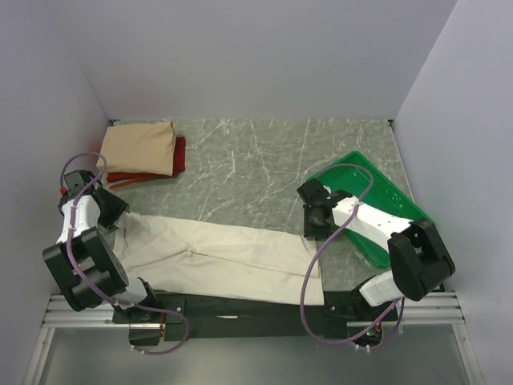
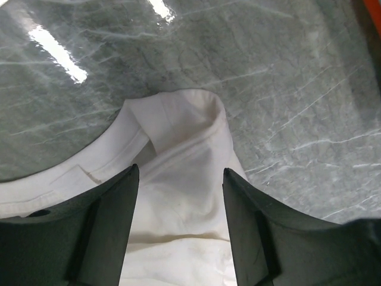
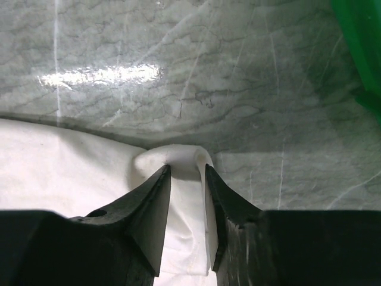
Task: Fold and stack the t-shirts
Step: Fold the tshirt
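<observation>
The cream t-shirt (image 1: 224,257) lies stretched across the near part of the table, roughly folded lengthwise. My left gripper (image 1: 116,210) is at its left end, jaws open, with the cloth (image 2: 184,131) lying between and under the fingers (image 2: 178,170). My right gripper (image 1: 314,218) is at the shirt's right end and is part open around a raised fold of the cream cloth (image 3: 71,167), not yet pinched between the fingertips (image 3: 187,168). The tan t-shirt (image 1: 140,148) lies folded at the back left on top of the red t-shirt (image 1: 180,152).
A green plastic tray (image 1: 353,160) sits at the right, partly under my right arm; its edge shows in the right wrist view (image 3: 357,36). Grey walls close the table on three sides. Bare marble tabletop (image 1: 256,160) lies between the folded pile and the tray.
</observation>
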